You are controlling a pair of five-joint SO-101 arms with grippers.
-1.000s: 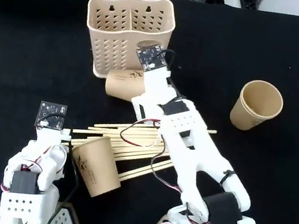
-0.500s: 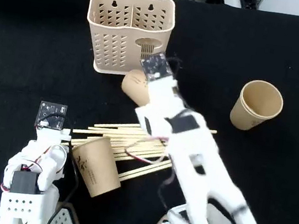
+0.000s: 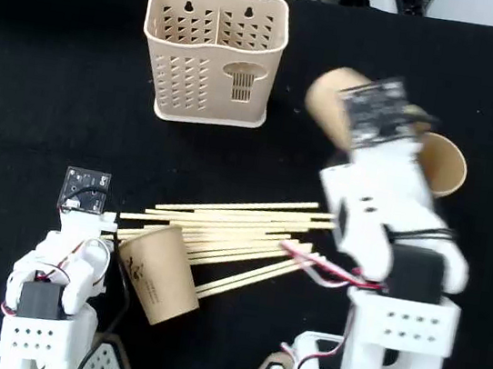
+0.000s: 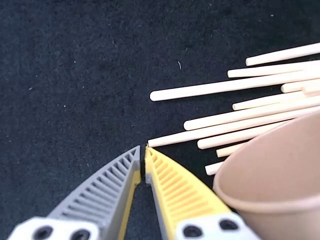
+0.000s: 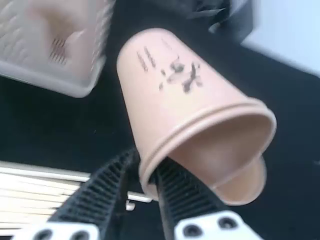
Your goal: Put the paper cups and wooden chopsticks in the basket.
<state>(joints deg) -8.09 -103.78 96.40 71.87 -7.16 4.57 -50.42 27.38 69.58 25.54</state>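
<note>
The black table holds a basket, far ahead of the left gripper. A pile of wooden chopsticks ends right at its tips. A paper cup lies tipped over just beside it. A second cup sits near the right gripper.

Three paper cups, chopsticks, basket.
Basket upright at 11 o'clock; lifted cup tilted at 1; second cup toward 3; chopsticks central, third cup lying across them at 7.

Matt paper cup, seemingly plastic basket
</note>
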